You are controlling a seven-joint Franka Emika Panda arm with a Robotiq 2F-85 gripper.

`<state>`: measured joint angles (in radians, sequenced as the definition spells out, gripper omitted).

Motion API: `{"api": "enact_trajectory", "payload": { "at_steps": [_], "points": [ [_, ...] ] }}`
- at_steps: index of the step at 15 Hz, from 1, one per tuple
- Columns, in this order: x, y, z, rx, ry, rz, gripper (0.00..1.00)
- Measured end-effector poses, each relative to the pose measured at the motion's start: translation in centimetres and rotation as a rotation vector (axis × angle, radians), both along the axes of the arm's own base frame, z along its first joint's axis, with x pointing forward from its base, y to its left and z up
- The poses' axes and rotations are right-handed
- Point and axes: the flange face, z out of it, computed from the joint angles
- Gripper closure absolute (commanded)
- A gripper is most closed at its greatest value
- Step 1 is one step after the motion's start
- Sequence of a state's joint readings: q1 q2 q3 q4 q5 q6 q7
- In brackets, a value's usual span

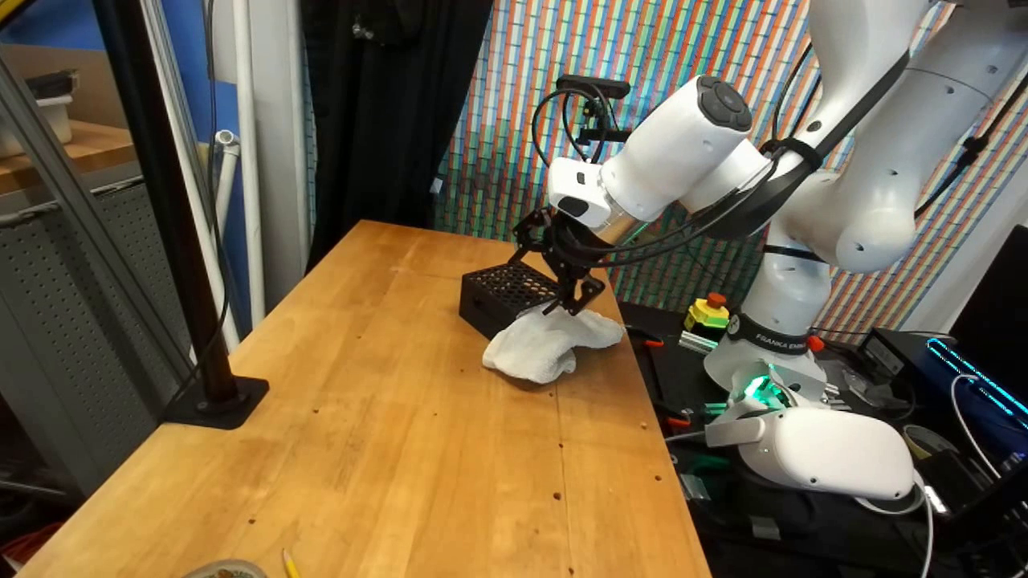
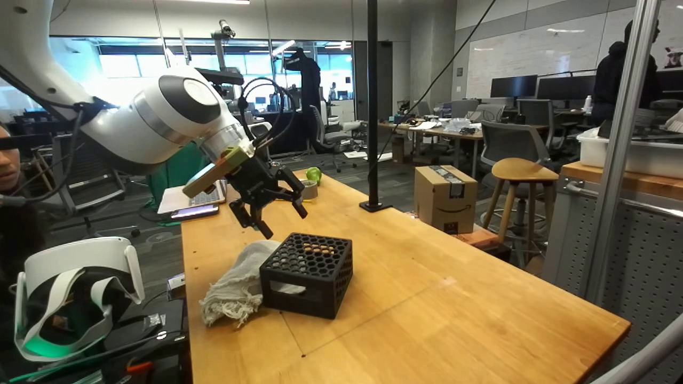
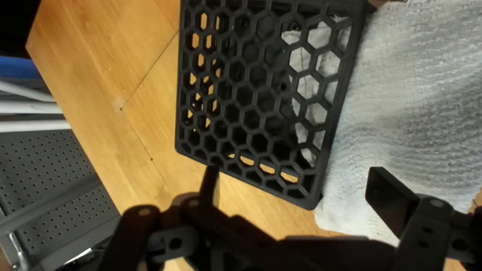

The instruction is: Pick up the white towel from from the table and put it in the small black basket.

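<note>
The white towel point(image 1: 536, 347) lies crumpled on the table against the black basket point(image 1: 484, 311). The towel point(image 2: 235, 288) and the basket point(image 2: 341, 280) also show in an exterior view. The basket has a honeycomb face on top. In the wrist view, part of the towel point(image 3: 406, 98) shows through the honeycomb of the basket point(image 3: 340, 109), on its towel side; the rest lies outside. My gripper point(image 2: 285, 224) is open and empty above the basket and towel. In the wrist view, the gripper's fingers point(image 3: 294, 173) are wide apart, one over the towel, the other beside the basket's edge.
A black pole stands on a flat base point(image 1: 217, 401) at the table's far edge from the arm. A tape roll point(image 2: 309, 189), a green object point(image 2: 314, 175) and a yellow pencil point(image 1: 290, 564) are at one table end. A white headset point(image 1: 835, 453) is beside the table.
</note>
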<state>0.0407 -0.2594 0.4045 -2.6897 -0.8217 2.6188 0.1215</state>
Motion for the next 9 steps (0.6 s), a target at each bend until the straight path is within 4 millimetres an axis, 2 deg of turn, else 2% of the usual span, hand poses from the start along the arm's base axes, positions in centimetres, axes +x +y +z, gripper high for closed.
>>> {"api": "enact_trajectory", "payload": {
  "at_steps": [4,6,7,8,9],
  "points": [
    [-0.1,-0.2,-1.4,0.01,0.023,-0.048,0.0],
    [-0.2,-0.2,-2.0,0.005,0.027,-0.064,0.03],
    [-0.2,-0.3,-2.3,0.001,0.025,-0.072,0.07],
    [-0.2,-0.5,-2.6,-0.006,0.021,-0.078,0.21],
    [-0.2,-0.6,-2.9,-0.012,0.017,-0.086,0.29]
  ]
}}
